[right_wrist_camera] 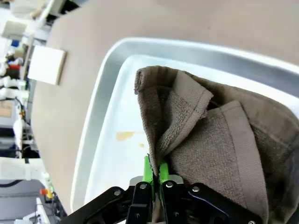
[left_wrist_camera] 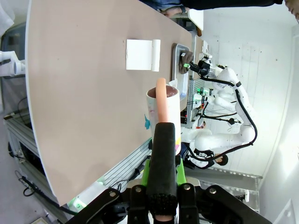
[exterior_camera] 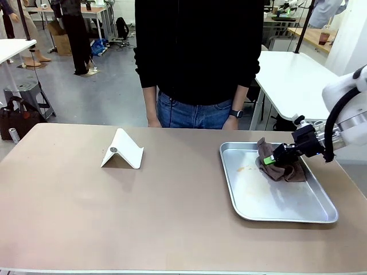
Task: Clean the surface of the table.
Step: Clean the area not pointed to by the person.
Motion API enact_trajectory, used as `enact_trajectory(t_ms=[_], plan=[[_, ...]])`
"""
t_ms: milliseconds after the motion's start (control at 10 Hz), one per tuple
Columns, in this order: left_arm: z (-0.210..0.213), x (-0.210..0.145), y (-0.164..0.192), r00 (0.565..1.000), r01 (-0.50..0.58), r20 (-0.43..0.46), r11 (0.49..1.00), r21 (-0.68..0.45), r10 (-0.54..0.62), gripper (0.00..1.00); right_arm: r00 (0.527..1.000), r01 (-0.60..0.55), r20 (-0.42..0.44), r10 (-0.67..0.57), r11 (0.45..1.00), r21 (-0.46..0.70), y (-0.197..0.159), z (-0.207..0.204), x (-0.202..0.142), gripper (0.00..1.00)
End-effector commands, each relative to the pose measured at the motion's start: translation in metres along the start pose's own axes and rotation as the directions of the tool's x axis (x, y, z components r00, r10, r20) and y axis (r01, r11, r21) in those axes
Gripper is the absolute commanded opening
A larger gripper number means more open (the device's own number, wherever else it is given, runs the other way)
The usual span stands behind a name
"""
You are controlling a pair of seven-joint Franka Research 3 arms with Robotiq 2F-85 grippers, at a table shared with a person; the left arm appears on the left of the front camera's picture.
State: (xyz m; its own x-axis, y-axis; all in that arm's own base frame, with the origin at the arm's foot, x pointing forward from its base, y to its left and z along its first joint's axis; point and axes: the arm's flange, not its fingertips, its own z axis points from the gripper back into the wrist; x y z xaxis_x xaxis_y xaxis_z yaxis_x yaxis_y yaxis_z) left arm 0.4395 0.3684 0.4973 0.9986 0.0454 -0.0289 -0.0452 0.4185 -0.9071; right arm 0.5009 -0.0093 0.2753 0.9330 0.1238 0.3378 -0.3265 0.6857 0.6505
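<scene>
Tan table point(exterior_camera: 143, 212) beneath right hand point(exterior_camera: 268, 162)

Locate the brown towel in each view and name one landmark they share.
Front view: brown towel right of centre, in the metal tray.
Left wrist view: towel small, upper middle, in the tray.
Right wrist view: towel large, centre-right.
Shared landmark: white folded stand.

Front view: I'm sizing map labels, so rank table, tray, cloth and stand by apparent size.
1. table
2. tray
3. cloth and stand: about alike, too close to rank.
</scene>
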Motion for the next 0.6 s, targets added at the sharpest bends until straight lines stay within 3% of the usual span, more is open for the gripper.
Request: enact_trajectory(t_ms=[0,500], plan=[[0.004,-0.003,-0.006,1.000,-0.006,-0.007,1.000,-0.001,0.006,0.22,0.998,0.016,-0.059,-0.018,0.999,-0.039,-0.003,-0.013,0.009,0.05],[0.004,-0.003,-0.006,1.000,-0.006,-0.007,1.000,-0.001,0.006,0.22,0.990,-0.026,-0.134,0.033,0.998,0.054,0.014,-0.045,0.013,0.05]])
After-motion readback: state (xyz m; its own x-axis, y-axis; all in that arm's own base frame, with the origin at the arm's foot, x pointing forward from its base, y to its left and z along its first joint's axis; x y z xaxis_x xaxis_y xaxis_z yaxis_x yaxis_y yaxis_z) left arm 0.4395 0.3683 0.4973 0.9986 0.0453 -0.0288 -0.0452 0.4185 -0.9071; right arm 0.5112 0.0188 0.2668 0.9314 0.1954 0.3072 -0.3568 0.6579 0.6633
